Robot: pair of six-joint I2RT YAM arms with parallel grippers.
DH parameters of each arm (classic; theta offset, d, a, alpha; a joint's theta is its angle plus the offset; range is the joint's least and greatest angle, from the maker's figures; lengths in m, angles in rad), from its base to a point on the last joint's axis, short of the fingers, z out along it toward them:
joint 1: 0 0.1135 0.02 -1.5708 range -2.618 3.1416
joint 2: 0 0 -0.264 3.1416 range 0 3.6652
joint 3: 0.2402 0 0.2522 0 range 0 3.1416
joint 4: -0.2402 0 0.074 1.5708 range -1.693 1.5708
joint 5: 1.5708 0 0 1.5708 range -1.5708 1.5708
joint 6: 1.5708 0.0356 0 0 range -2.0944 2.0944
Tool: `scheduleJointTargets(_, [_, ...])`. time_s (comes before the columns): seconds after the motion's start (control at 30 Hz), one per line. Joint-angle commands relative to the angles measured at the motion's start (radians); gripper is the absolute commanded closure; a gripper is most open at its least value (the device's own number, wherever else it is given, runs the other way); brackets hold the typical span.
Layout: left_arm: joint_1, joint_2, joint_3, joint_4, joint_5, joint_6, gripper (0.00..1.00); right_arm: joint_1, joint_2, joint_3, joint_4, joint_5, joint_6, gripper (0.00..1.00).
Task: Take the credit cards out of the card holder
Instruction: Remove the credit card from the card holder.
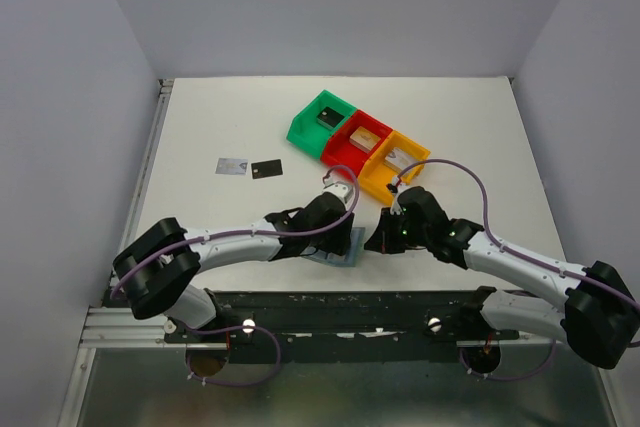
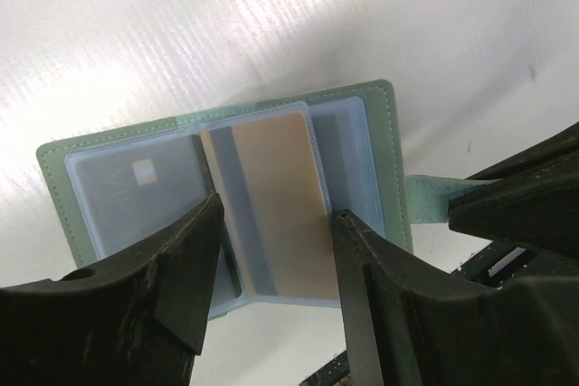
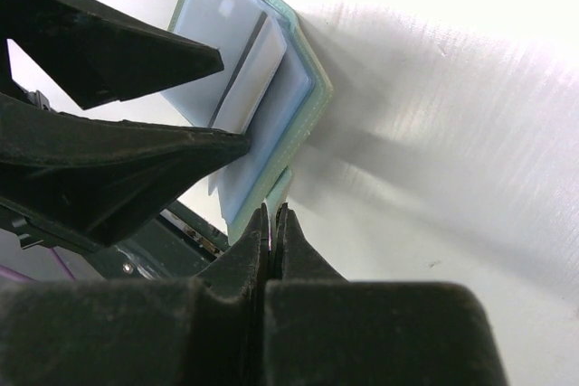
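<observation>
The holder [image 1: 340, 247] lies open at the near edge of the table [image 1: 450, 117], my right gripper [image 3: 273, 216] pinched tight on its tab [image 3: 280, 185]. The left gripper [image 2: 278, 212] is wide, fingers [image 2: 181, 259] right at the long edges of the gold card [image 2: 271, 178]; can't tell if I've actually got it.

White table [image 1: 220, 117] between plain pale walls [image 1: 340, 7] — soft, even light
</observation>
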Motion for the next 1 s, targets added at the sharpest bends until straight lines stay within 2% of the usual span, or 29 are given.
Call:
scheduleJointTargets(0.0, [-0.004,-0.043,-0.018,-0.035,-0.069,-0.006,0.37,-0.006,-0.015,0.03,-0.008,0.008,-0.012,0.99])
scheduleJointTargets(0.43, [-0.004,-0.129,-0.05,-0.073,-0.155,-0.033,0.36,-0.006,-0.018,0.031,-0.014,0.013,-0.017,1.0])
scheduleJointTargets(0.77, [-0.003,-0.297,-0.179,-0.116,-0.267,-0.125,0.36,-0.006,0.005,0.039,-0.04,0.04,-0.037,1.0])
scheduleJointTargets(0.97, [0.016,-0.386,-0.22,-0.15,-0.285,-0.15,0.35,-0.006,0.026,0.064,-0.094,0.086,-0.058,1.0])
